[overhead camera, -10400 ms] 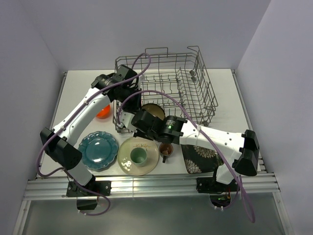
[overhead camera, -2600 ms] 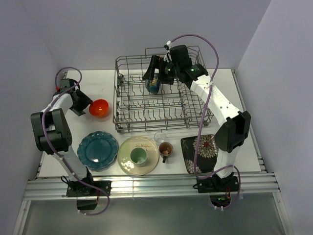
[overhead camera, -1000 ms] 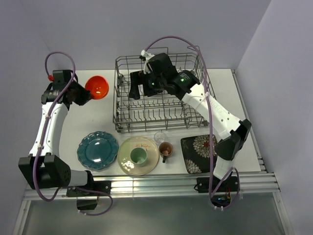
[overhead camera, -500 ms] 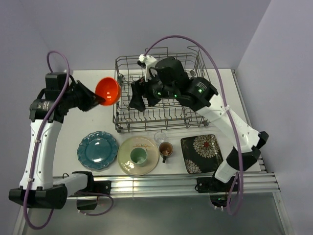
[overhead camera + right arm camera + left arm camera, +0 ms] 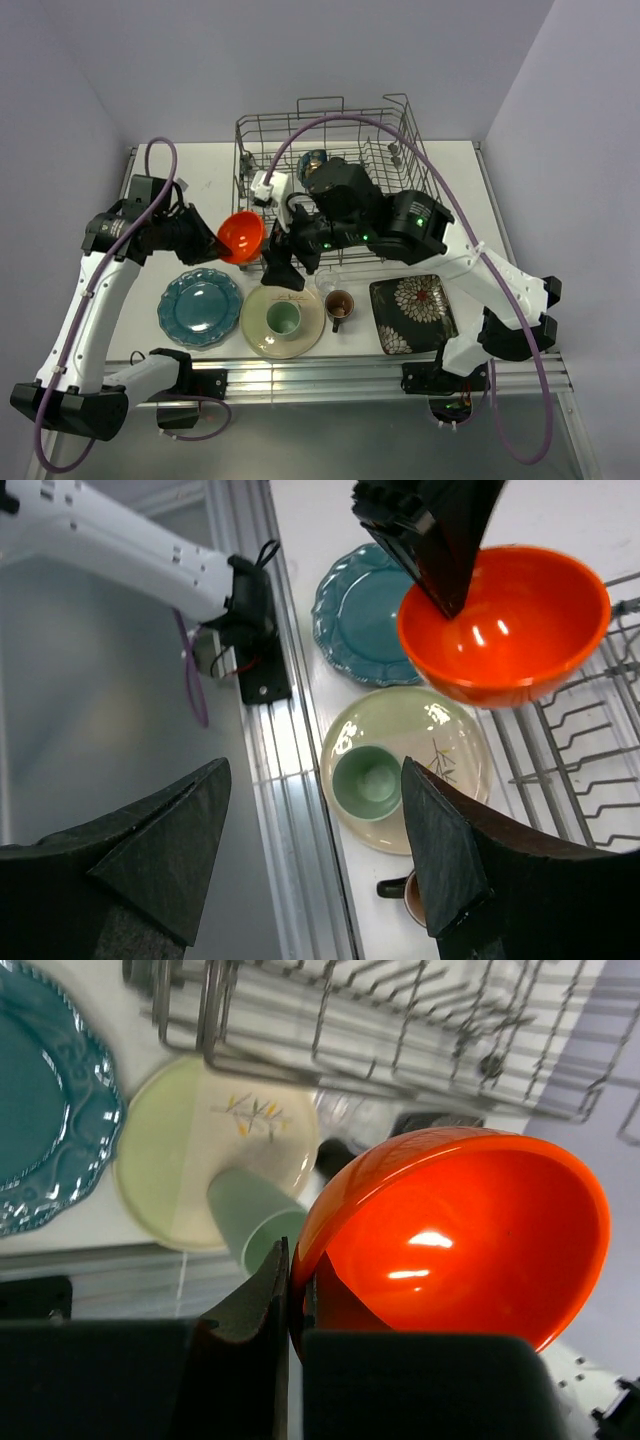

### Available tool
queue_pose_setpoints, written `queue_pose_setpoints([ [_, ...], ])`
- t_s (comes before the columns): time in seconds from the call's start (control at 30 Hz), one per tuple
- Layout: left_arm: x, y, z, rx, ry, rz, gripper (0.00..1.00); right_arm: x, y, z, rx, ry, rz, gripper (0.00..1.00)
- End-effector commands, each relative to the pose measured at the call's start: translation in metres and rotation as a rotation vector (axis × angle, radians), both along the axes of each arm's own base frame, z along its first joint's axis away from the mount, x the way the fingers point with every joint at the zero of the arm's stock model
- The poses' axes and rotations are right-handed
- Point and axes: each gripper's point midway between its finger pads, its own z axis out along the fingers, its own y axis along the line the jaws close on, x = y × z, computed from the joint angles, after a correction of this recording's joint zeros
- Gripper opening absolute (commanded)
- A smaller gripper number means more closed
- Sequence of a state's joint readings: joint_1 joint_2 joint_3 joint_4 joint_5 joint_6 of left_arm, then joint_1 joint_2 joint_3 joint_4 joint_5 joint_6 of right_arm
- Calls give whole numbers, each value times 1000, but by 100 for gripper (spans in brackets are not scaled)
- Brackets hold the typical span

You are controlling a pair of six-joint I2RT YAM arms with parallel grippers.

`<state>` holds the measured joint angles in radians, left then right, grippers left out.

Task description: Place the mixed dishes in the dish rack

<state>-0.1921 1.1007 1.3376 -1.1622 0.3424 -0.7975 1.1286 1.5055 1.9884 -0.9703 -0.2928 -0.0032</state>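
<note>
left gripper (image 5: 220,246) aloft, pinching red-orange bowl (image 5: 243,234) rim; right gripper (image 5: 288,267) spread wide, empty.

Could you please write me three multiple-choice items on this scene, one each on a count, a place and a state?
1. How many plates lie on the white table in front of the grey wire dish rack?
A. one
B. three
C. five

2. Where does the pale green cup stand?
A. inside the rack
B. on the cream round plate
C. on the bare table

3. What is the state of the left tool?
A. open and empty
B. shut on the rim of the red-orange bowl
C. shut with nothing in it

Answers:
1 B, since the teal scalloped plate, the cream one and the black square floral plate lie there.
2 B, since the cup sits at that plate's middle.
3 B, since the left wrist view shows the fingers pinching the bowl's rim.
</note>
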Motion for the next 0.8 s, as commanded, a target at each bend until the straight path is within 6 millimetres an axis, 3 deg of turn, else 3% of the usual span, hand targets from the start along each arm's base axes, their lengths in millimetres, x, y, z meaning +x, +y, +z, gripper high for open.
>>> queue_pose_setpoints([
  [0.0,-29,-8,-10,9,44,-91,0,-17,5,-15,-53,-23,100,75],
  [0.2,-58,-9,-31,32,120,-144,0,-33,14,-41,-127,-23,151,74],
  [0.37,-76,-7,-36,56,156,-180,0,-41,25,-77,-236,-43,172,72],
  [0.77,-115,-4,-53,40,210,-232,0,-58,56,-116,-359,-87,206,71],
])
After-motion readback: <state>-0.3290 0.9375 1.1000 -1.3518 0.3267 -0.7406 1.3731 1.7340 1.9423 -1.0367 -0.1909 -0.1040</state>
